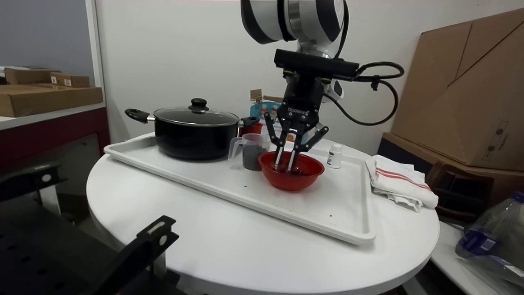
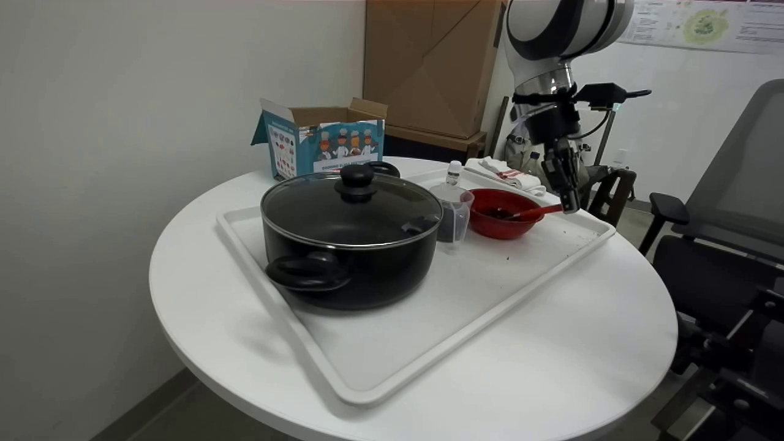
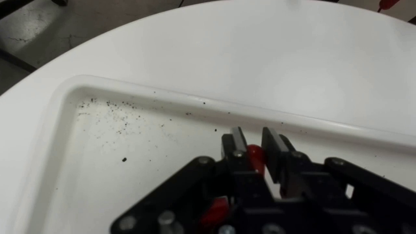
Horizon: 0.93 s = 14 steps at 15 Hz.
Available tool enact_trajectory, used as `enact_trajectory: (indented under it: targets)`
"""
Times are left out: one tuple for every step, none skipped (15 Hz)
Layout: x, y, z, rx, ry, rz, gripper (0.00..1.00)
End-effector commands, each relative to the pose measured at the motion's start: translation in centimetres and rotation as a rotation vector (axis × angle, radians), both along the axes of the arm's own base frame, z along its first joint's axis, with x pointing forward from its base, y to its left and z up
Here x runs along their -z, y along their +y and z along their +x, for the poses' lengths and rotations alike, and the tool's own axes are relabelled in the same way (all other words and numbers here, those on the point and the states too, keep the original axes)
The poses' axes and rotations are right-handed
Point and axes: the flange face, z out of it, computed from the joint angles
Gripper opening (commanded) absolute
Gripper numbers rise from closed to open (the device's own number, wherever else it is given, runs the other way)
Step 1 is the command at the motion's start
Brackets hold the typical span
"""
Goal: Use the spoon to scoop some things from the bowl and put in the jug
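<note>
My gripper [image 1: 284, 168] is shut on the red spoon's handle, pointing down at the bowl. The spoon [image 2: 538, 212] reaches from the fingertips [image 2: 570, 207] into the bowl. In the wrist view the handle's rounded end [image 3: 256, 154] shows between the fingers [image 3: 251, 136]. The red bowl [image 1: 291, 180] stands on the tray and holds dark bits; it also shows in an exterior view [image 2: 503, 229]. The spoon's head is hidden in the bowl. The clear jug [image 1: 253, 152] with dark grey contents stands right beside the bowl, and shows in an exterior view too [image 2: 453, 214].
A black lidded pot [image 1: 196, 137] stands on the white tray [image 2: 484, 288] beside the jug. A small white bottle [image 1: 335, 155] is behind the bowl. A folded towel [image 1: 401, 180] lies at the tray's end. A blue box [image 2: 331, 144] stands behind the pot. Dark crumbs [image 3: 124, 159] dot the tray.
</note>
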Motion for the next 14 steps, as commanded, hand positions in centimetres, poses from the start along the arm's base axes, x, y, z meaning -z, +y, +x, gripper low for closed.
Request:
enact_trajectory:
  targets:
    - [-1.6, 0.9, -0.9, -0.044, 0.054, 0.035, 0.05]
    - [-1.8, 0.7, -0.9, -0.039, 0.075, 0.029, 0.05]
    - [-2.1, 0.4, -1.0, -0.032, 0.09, 0.025, 0.05]
    - [-2.4, -0.1, -1.0, -0.018, 0.106, 0.029, 0.05]
    - [-2.7, -0.4, -1.1, -0.008, 0.122, 0.04, 0.05]
    - [-3.0, -0.8, -1.0, 0.005, 0.138, 0.055, 0.05]
    - [-3.3, -1.0, -1.0, 0.019, 0.156, 0.073, 0.05]
    - [-3.5, -1.2, -0.9, 0.038, 0.172, 0.095, 0.05]
    - [-3.8, -1.4, -0.8, 0.059, 0.187, 0.121, 0.05]
    - [-4.1, -1.7, -0.7, 0.085, 0.202, 0.152, 0.05]
    - [-4.4, -1.9, -0.7, 0.112, 0.214, 0.18, 0.05]
    - [-4.6, -2.1, -0.5, 0.138, 0.221, 0.208, 0.05]
    - [-4.8, -2.4, -0.4, 0.163, 0.226, 0.229, 0.05]
    - [-5.0, -2.7, -0.2, 0.192, 0.23, 0.252, 0.05]
